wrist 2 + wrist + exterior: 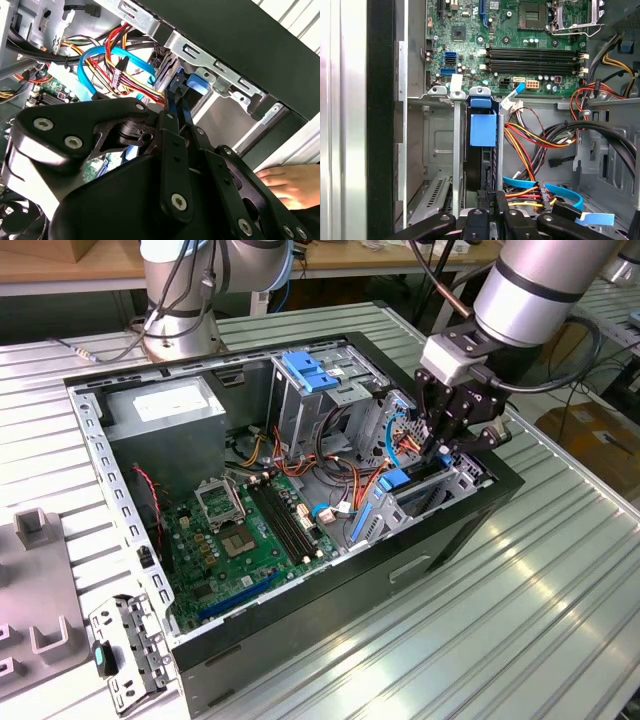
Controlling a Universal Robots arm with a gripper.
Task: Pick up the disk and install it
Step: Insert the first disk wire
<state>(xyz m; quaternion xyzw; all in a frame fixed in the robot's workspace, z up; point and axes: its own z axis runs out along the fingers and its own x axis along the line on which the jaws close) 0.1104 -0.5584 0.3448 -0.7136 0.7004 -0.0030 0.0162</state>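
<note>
Indoors, ribbed metal table [520, 620] — open computer case [300, 640]; fingers [447, 445] pinching disk [482, 160] upright in bay.

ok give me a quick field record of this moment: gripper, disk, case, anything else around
gripper: black gripper down inside the case at the drive cage
disk: black disk with blue plastic rails standing on edge in the metal drive cage
case: open black computer case, green motherboard exposed
other: a person's hand beside the case
</note>
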